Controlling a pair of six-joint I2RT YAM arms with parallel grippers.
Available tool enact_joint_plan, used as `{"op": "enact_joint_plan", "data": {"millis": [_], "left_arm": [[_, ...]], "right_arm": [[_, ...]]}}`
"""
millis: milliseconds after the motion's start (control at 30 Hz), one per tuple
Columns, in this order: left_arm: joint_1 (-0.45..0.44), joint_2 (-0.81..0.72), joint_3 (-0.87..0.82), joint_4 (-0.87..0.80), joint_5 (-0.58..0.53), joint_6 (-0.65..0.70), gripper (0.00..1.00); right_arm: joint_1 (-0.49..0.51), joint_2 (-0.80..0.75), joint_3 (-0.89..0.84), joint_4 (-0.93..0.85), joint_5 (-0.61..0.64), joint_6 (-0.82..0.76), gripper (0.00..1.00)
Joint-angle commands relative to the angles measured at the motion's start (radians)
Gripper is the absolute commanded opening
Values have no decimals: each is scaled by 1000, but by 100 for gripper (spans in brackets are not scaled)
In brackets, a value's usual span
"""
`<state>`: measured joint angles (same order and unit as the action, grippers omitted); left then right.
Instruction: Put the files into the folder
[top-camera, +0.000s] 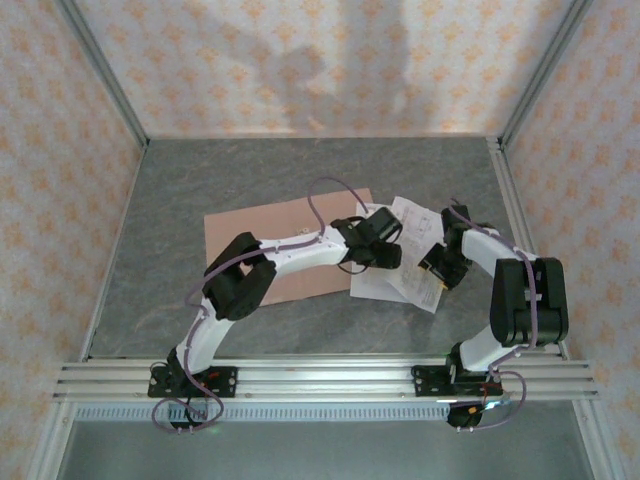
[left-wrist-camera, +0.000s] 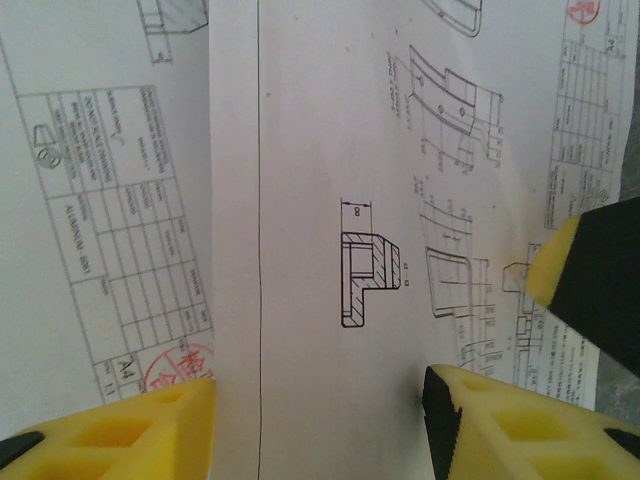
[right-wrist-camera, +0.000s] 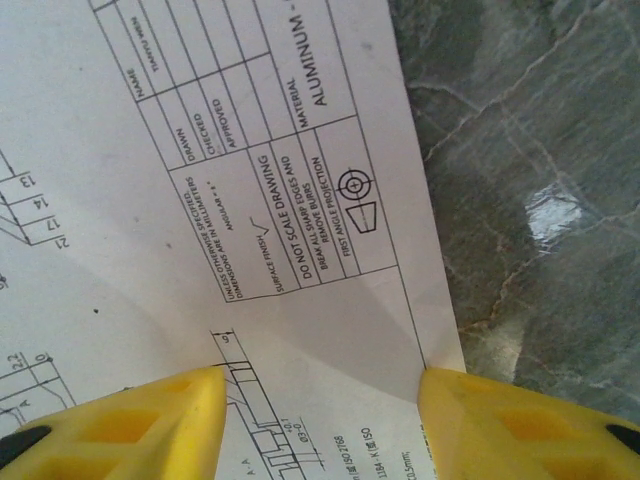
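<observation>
Top external view: the thin salmon card folder (top-camera: 255, 235) lies flat at mid-table on the grey marbled table (top-camera: 200, 180). The white printed paper files (top-camera: 408, 272) lie fanned just right of it, their left edge overlapping the folder's right edge. They are outside the folder, so the task is judged not yet done. The left arm reaches far and rightward across the folder, its left end effector (top-camera: 378, 240) over the files' left part. The right arm folds back on itself, its right end effector (top-camera: 440, 262) over their right part.

Left wrist view: the left end effector (left-wrist-camera: 315, 435) points down at the overlapping files (left-wrist-camera: 320, 150), jaws apart and clasping nothing. A yellow-and-black fingertip (left-wrist-camera: 585, 280) enters at right, probably the other arm's.

Right wrist view: the right end effector (right-wrist-camera: 320, 425) is likewise spread and empty. It straddles the files' (right-wrist-camera: 250, 150) right margin, one finger at the paper edge beside bare table (right-wrist-camera: 530, 150). This is judged positioning to pinch or slide that edge.
</observation>
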<state>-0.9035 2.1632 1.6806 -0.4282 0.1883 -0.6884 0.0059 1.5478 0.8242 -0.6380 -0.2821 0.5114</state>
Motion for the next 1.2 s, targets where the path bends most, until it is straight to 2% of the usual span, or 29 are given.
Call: {"op": "enact_joint_plan", "data": {"millis": [0,633,767,1033,1167], "left_arm": [[-2,-73,-13,54,4,-26,57],[5,-84,-27,66,37,-47,56],[3,-28,21,12,66,-30,49],[2,42,90,-83,23,11,35],[4,71,119,-122,5,3,19]], "right_arm": [[5,43,-13,-22,52,-16,56],[5,47,-16,-26,59,-15,56],[5,45,-15,-25,55,-15,56],[5,23,-13,-26,49,-11,56],[5,-4,-9,-33,46,-6,56]]}}
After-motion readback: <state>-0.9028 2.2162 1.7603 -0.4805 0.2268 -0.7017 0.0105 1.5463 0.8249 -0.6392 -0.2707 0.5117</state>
